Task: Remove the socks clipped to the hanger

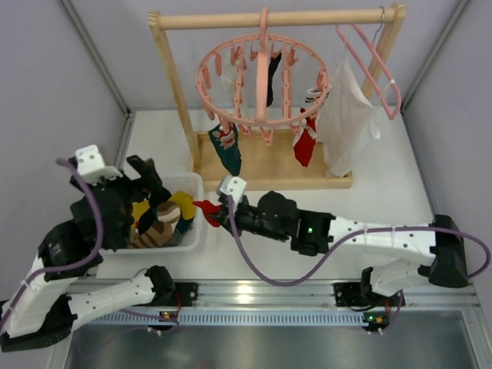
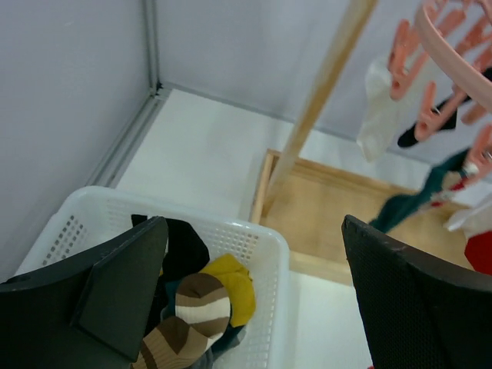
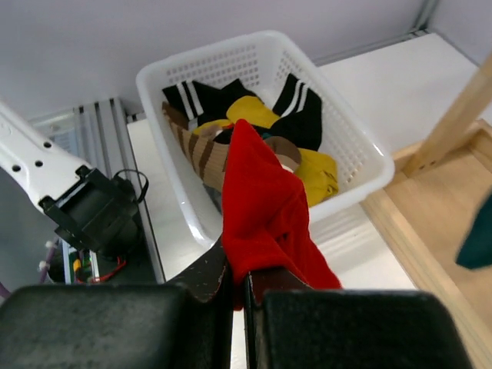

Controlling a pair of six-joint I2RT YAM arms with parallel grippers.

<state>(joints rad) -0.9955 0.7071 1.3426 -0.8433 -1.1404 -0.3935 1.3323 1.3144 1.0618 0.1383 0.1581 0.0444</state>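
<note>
Right claw (image 3: pixel 237 273) pinching the red sock (image 3: pixel 265 207) should clear the basket (image 3: pixel 223 48) rim before letting go, left claw (image 2: pixel 254 292) spread wide above it

A post of the rack (image 1: pixel 175 84) and the hanging white cloth (image 1: pixel 346 115) hem the hanger (image 1: pixel 204 81) on both sides; its near side stands open above bare table (image 1: pixel 384 196)

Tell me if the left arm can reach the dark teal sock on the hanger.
Probably yes: the left claw hangs open and empty over the white plastic basket; the dark teal sock dangles nearby, just past the wooden rack's upright post.
</note>
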